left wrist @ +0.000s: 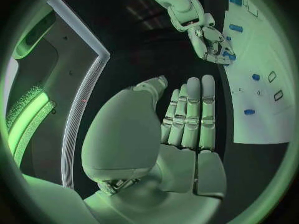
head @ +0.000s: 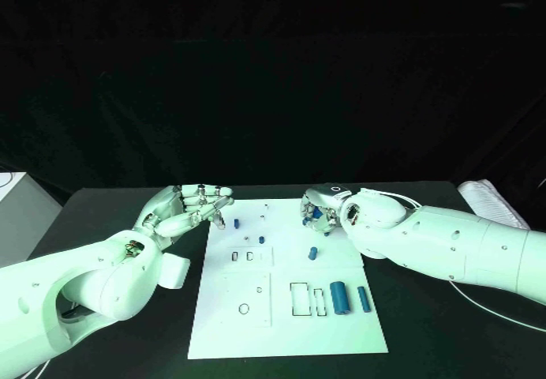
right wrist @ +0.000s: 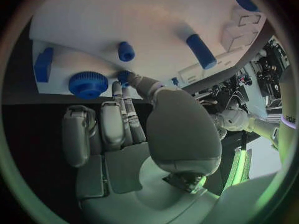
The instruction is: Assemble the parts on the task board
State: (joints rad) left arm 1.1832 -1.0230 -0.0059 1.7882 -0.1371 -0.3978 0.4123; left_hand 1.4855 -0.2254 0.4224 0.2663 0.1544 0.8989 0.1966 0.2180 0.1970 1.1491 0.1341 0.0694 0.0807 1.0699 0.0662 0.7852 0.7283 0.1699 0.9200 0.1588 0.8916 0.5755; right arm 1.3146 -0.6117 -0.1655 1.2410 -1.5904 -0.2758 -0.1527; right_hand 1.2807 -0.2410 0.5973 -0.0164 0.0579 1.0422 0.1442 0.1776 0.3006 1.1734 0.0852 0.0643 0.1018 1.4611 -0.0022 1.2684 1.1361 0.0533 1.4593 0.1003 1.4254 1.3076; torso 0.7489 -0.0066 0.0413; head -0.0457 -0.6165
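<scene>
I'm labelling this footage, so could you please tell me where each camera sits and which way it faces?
Head view: on the robot's head, looking down at the task board; both arms, left hand and right hand show.
Left wrist view: behind the left hand, facing the board's edge and the right hand.
Right wrist view: behind the right hand, facing the board's blue gear.
All three share the board.

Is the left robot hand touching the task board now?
Apart. In the left wrist view, the left robot hand is over the dark table, with a black gap before the task board.
</scene>
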